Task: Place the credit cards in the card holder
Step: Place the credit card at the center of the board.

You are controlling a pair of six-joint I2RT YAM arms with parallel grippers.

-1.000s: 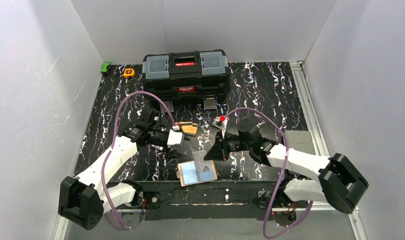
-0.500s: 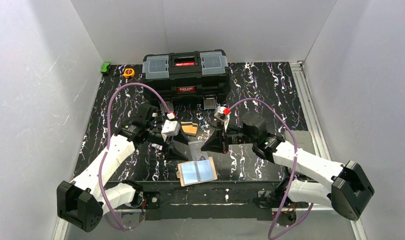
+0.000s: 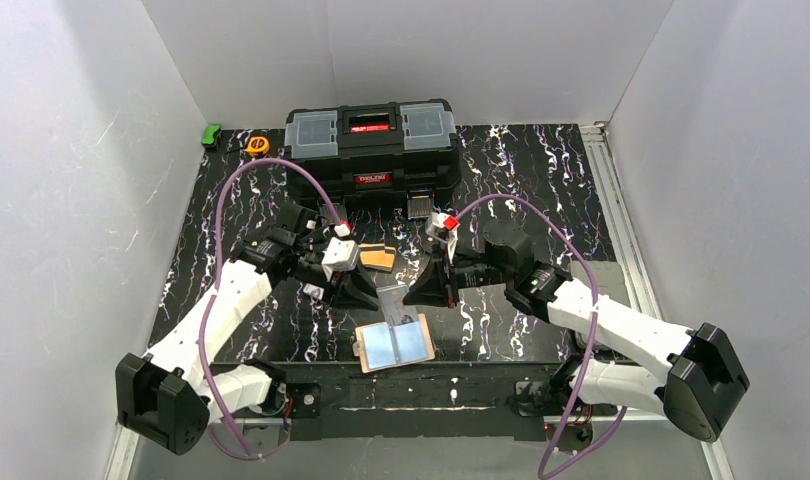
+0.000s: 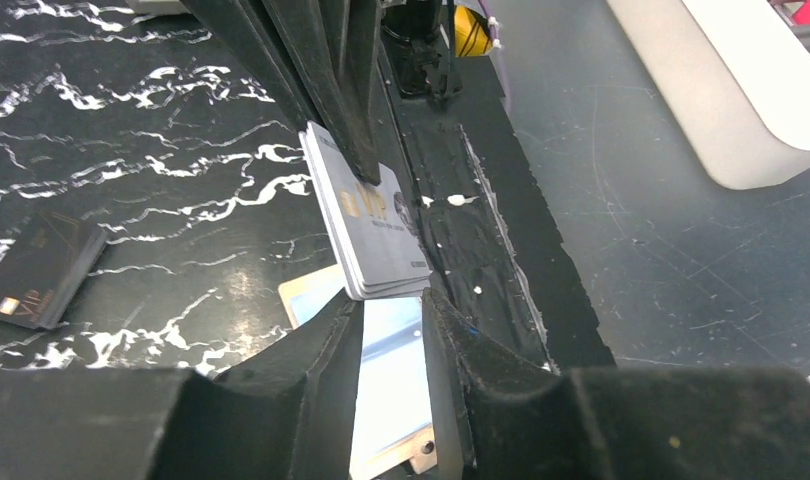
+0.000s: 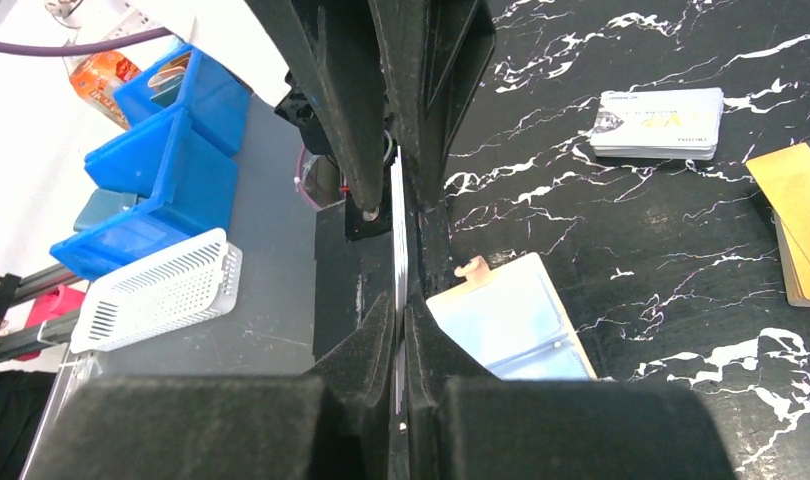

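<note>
Black white-veined matting (image 3: 541,180) covers the table between white walls, with a big black toolbox (image 3: 371,145) at the back. Both arms reach into the middle. The left gripper (image 3: 357,291) and the right gripper (image 3: 424,288) face each other closely above the card holder (image 3: 393,343), which lies open and flat near the front edge, bluish plastic pockets up.

Between the grippers hangs a grey stack of credit cards (image 4: 373,225), tilted, its long axis running from the back down toward the holder. The right jaws are clamped on the stack's right long edge, and the right wrist view shows it edge-on between them. The left jaws stand narrow, tips at the stack's left long edge — whether they pinch it I cannot tell.

The holder sits just below the stack's lower end, so both arms are about equally near. Judging by this, the stack must tip toward a pocket mouth. Tan-orange cards (image 3: 379,258) lie flat on the matting, farther back.
</note>
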